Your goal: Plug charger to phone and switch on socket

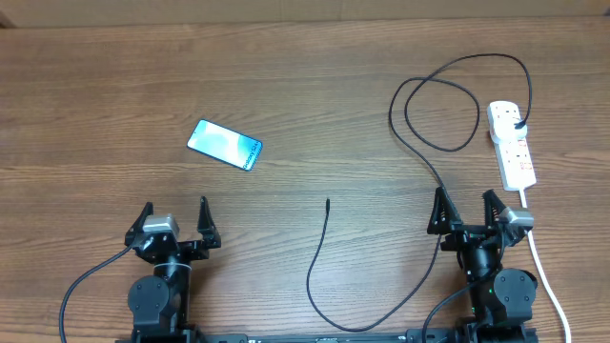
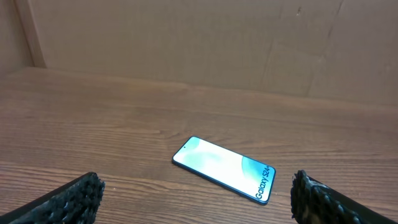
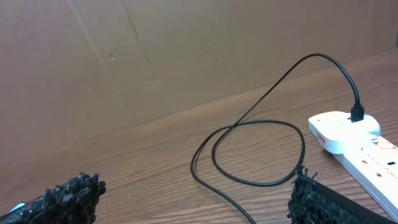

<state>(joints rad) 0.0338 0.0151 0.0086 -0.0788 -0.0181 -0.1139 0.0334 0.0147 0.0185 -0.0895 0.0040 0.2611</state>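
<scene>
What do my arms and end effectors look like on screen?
Both arms are black. The left end effector and right end effector each have two black, rough-textured fingers and a silver-grey block behind them. A black lead trails from the left end effector.

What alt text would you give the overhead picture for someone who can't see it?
Seen from above, a phone with a blue screen lies left of centre on a wooden table; at the right, a black charger cable runs from a white power strip to a loose tip mid-table. The left gripper and right gripper sit open, empty, below.
</scene>
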